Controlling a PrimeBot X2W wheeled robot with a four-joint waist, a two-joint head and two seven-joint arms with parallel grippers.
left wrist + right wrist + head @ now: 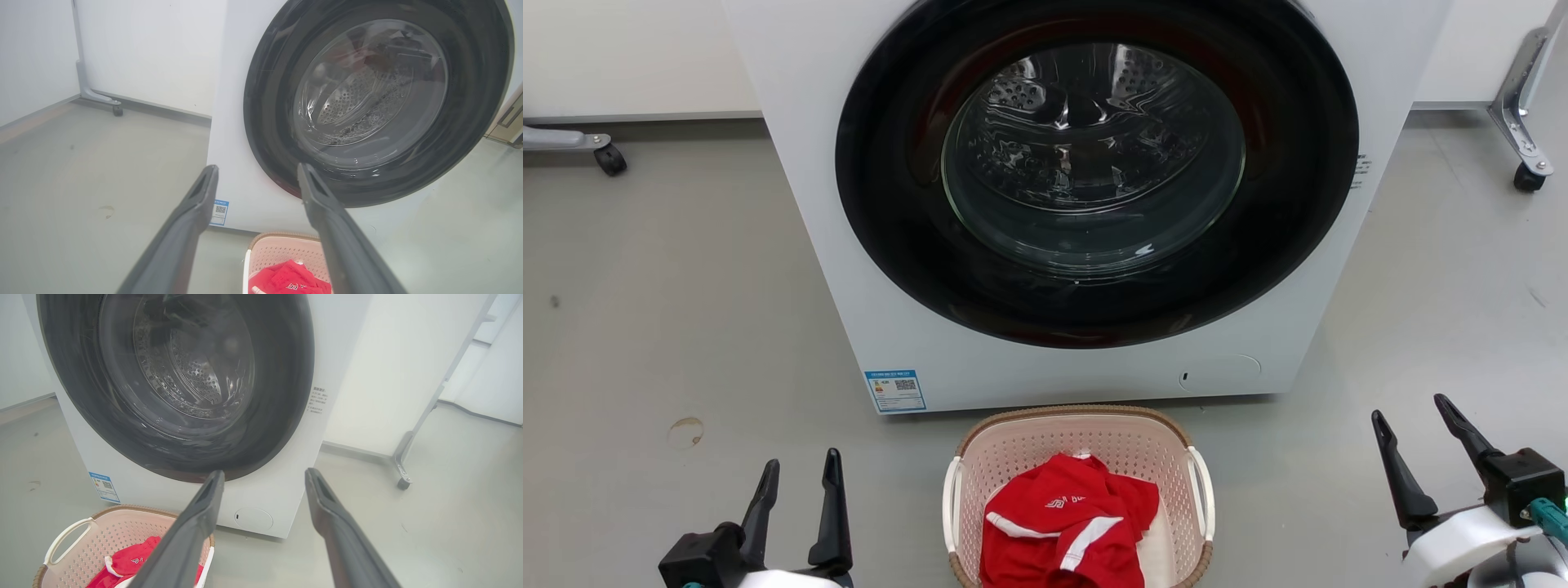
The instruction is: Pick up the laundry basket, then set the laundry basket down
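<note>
The laundry basket [1021, 445] is pale pink perforated plastic with a brown woven-look rim and white side handles. It stands on the grey floor just in front of the washing machine, at the bottom middle of the head view, with a red and white garment [1066, 527] inside. The basket [282, 250] also appears at the bottom of the left wrist view, and the basket [110, 535] sits at the lower left of the right wrist view. My left gripper [800, 467] is open, well to the basket's left. My right gripper [1413, 416] is open, far to its right. Neither touches it.
A white front-loading washing machine [915, 359] with a shut dark round door [1094, 171] rises right behind the basket. Metal legs on castors stand at the back left [609, 157] and back right [1527, 175]. Bare grey floor [670, 310] lies on both sides.
</note>
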